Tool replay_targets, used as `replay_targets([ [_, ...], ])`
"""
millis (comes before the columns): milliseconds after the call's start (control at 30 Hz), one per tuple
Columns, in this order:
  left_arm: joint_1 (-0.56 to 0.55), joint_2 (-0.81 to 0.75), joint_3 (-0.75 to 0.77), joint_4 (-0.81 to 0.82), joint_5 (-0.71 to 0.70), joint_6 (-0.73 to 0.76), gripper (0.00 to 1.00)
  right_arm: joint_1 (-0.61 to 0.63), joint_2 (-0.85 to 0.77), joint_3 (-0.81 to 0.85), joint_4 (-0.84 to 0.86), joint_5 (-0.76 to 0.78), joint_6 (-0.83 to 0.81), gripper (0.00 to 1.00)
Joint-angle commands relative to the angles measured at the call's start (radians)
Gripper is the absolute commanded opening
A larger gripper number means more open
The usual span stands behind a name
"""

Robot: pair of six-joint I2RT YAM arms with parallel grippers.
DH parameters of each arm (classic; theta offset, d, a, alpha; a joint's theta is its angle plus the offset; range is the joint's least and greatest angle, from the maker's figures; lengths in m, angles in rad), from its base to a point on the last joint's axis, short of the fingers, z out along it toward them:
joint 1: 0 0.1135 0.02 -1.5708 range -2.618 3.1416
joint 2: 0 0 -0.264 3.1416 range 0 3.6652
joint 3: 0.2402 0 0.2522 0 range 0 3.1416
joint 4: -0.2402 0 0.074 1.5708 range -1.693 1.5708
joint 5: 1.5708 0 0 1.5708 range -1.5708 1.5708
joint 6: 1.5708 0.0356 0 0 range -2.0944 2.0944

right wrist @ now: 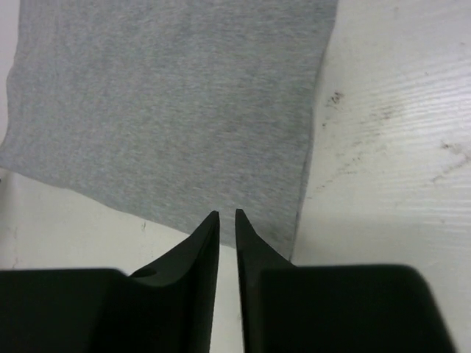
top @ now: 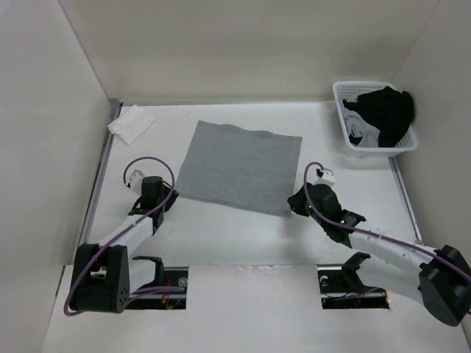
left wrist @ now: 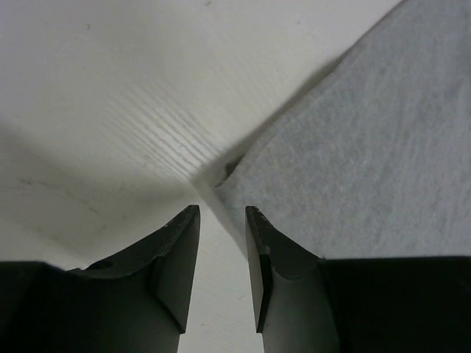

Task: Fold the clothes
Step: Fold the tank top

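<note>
The clothes point(top: 239, 165) are one light-grey garment lying flat as a neat rectangle in the middle of the white table. My left gripper point(top: 169, 195) rests at its near left corner. In the left wrist view the left gripper point(left wrist: 222, 213) is open over bare table, and the grey cloth point(left wrist: 368, 147) has its corner just ahead and to the right of the tips. My right gripper point(top: 293, 206) sits at the near right corner. In the right wrist view the right gripper point(right wrist: 227, 215) shows a narrow empty gap, its tips just over the near hem of the cloth point(right wrist: 169, 110).
A white basket point(top: 341, 114) stands at the back right, holding a black garment with white bits point(top: 386, 110). A small white cloth point(top: 131, 123) lies at the back left. Pale walls enclose the table on three sides.
</note>
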Motion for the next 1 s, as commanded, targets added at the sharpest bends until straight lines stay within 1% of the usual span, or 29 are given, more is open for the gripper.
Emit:
replay_targets([
  [0, 0.017, 0.038, -0.018, 0.063, 0.019, -0.012, 0.29, -0.002, -0.075, -0.036, 0.055, 0.043, 0.038, 0.20],
  [67, 0.022, 0.079, -0.015, 0.103, 0.019, -0.015, 0.29, -0.010, -0.101, -0.058, 0.047, 0.043, 0.039, 0.30],
  [133, 0.022, 0.131, -0.006, 0.134, 0.025, -0.017, 0.29, -0.023, -0.104, -0.070, 0.034, 0.036, 0.048, 0.37],
  [200, 0.024, 0.180, -0.001, 0.162, 0.029, -0.024, 0.28, -0.030, -0.092, -0.082, 0.015, 0.034, 0.071, 0.42],
  [267, 0.027, 0.207, -0.005, 0.191, 0.030, -0.029, 0.25, -0.030, -0.077, -0.098, 0.014, 0.030, 0.094, 0.44],
  [400, 0.048, 0.220, -0.021, 0.240, 0.031, -0.031, 0.20, -0.027, -0.065, -0.121, 0.014, 0.028, 0.133, 0.46],
  [500, 0.057, 0.188, -0.034, 0.243, 0.033, -0.032, 0.23, -0.025, -0.083, -0.119, -0.008, 0.028, 0.147, 0.47],
  [600, 0.054, 0.098, -0.072, 0.243, 0.026, -0.038, 0.25, -0.022, -0.098, -0.115, -0.022, 0.028, 0.148, 0.48],
  [667, 0.053, 0.006, -0.107, 0.229, 0.025, -0.041, 0.29, -0.019, -0.104, -0.112, -0.023, 0.026, 0.140, 0.48],
  [767, 0.054, -0.062, -0.121, 0.194, 0.033, -0.034, 0.38, -0.017, -0.097, -0.107, -0.017, 0.026, 0.133, 0.48],
  [833, 0.054, -0.062, -0.117, 0.188, 0.034, -0.029, 0.42, -0.017, -0.081, -0.098, -0.009, 0.025, 0.122, 0.48],
  [967, 0.045, 0.033, -0.072, 0.211, 0.057, -0.015, 0.42, -0.016, -0.063, -0.089, 0.003, 0.022, 0.110, 0.48],
])
